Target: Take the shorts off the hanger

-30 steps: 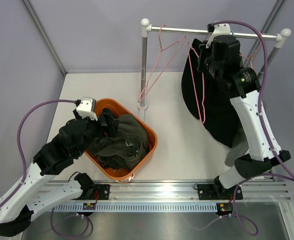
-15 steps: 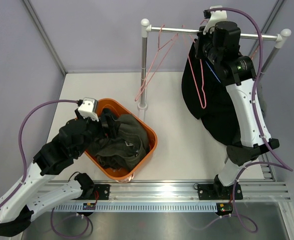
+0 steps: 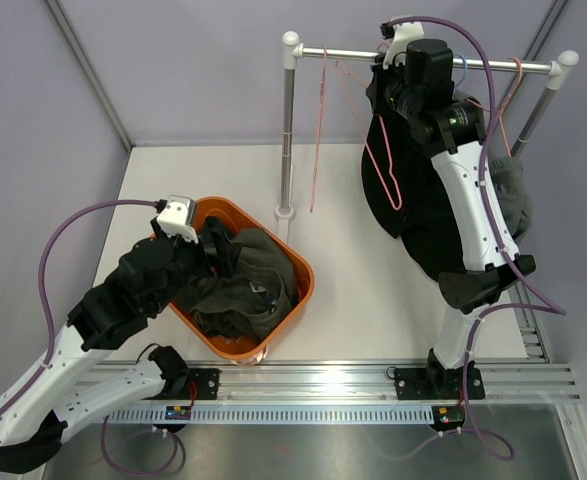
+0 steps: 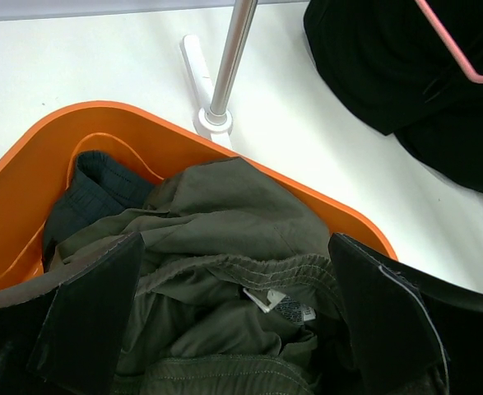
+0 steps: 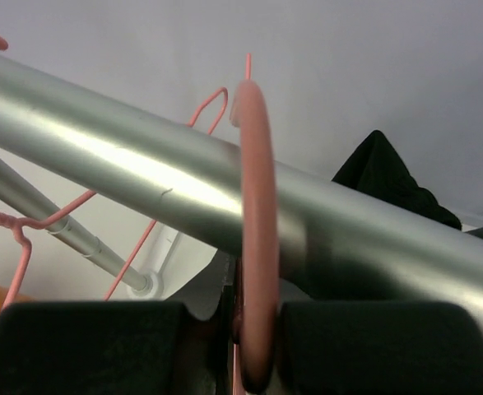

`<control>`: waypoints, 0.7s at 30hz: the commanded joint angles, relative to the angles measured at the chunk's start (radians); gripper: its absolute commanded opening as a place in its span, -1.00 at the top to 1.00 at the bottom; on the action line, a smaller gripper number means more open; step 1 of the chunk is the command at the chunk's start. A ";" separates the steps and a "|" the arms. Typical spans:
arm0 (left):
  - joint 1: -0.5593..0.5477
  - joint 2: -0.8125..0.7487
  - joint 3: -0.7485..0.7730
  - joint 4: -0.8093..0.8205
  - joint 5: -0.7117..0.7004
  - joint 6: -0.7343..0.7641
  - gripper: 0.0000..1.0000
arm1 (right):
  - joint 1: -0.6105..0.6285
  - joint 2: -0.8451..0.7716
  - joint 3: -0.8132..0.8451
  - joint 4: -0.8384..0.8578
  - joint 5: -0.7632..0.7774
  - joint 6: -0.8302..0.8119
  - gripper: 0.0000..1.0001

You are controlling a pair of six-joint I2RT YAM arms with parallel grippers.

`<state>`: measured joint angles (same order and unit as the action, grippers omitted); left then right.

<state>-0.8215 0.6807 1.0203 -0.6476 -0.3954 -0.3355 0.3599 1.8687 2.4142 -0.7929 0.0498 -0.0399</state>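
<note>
The right end effector (image 5: 234,346) was closed on the hook of a pink hanger (image 5: 256,206) that sat over the rail (image 5: 101,148). Black shorts (image 3: 418,235) hung behind that hanger above the desk (image 3: 353,290). The left end effector (image 4: 237,321) hung open, holding nothing, over olive shorts (image 4: 225,214) heaped in the orange basket (image 4: 27,173).

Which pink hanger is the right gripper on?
The middle hanger, in front of the black shorts; its hook sits inside the right gripper. The left hanger hangs bare.
</note>
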 commanded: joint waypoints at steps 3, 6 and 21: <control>0.002 -0.004 -0.015 0.052 0.016 0.018 -0.98 | 0.007 0.021 0.046 0.020 -0.084 0.012 1.00; 0.002 -0.001 -0.019 0.054 0.017 0.018 -0.98 | 0.025 0.029 0.046 0.017 -0.070 0.011 1.00; 0.002 0.003 -0.029 0.051 0.010 0.016 -0.98 | 0.113 0.079 0.043 0.015 0.027 -0.015 1.00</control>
<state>-0.8215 0.6827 1.0035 -0.6353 -0.3954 -0.3351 0.4522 1.9217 2.4382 -0.7715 0.0635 -0.0315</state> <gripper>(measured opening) 0.988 0.110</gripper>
